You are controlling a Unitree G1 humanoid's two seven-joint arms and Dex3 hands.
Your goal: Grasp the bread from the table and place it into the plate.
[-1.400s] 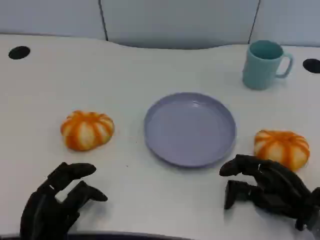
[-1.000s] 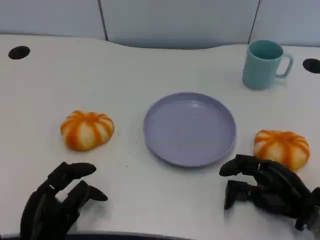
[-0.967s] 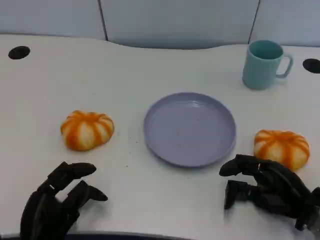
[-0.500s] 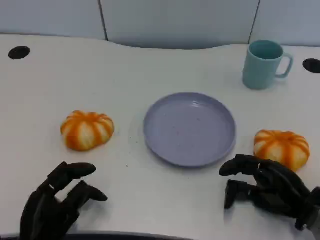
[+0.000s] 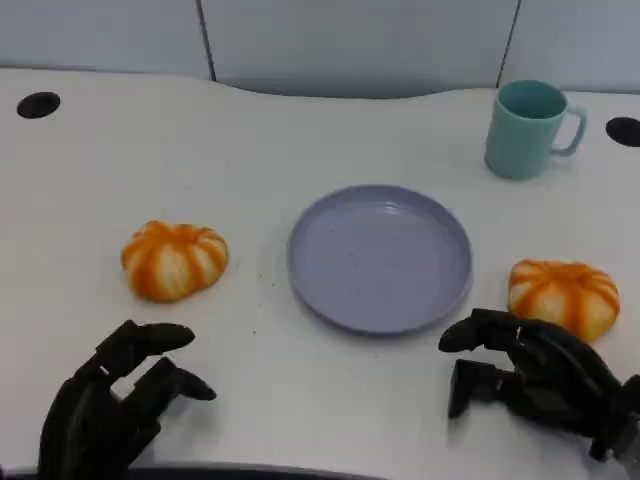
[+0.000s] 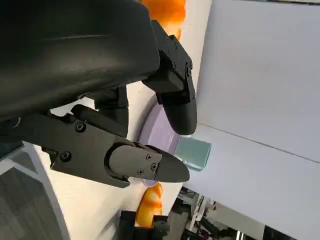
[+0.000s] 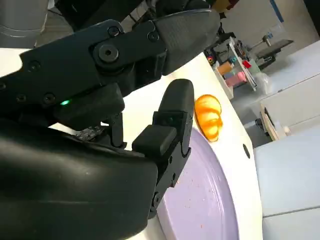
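Observation:
A lilac plate [image 5: 380, 256] sits at the middle of the white table. One orange-and-white bread roll [image 5: 174, 260] lies to its left, a second roll [image 5: 564, 295] to its right. My left hand [image 5: 105, 405] hovers near the front edge, below the left roll, fingers apart and holding nothing. My right hand [image 5: 535, 382] sits just in front of the right roll, apart from it, fingers spread and empty. The left wrist view shows my left hand [image 6: 125, 115], the plate [image 6: 155, 137] and a roll [image 6: 150, 205]. In the right wrist view my right hand [image 7: 125, 105] is beside the plate [image 7: 200, 200], the far roll [image 7: 208, 116] beyond.
A teal mug [image 5: 530, 128] stands at the back right. Two dark cable holes, one [image 5: 38, 104] at the far left and one [image 5: 622, 131] at the far right, mark the table. A grey partition runs behind the table's rear edge.
The fingers of my left hand have shifted slightly. Both rolls, the plate and my right hand stay where they were.

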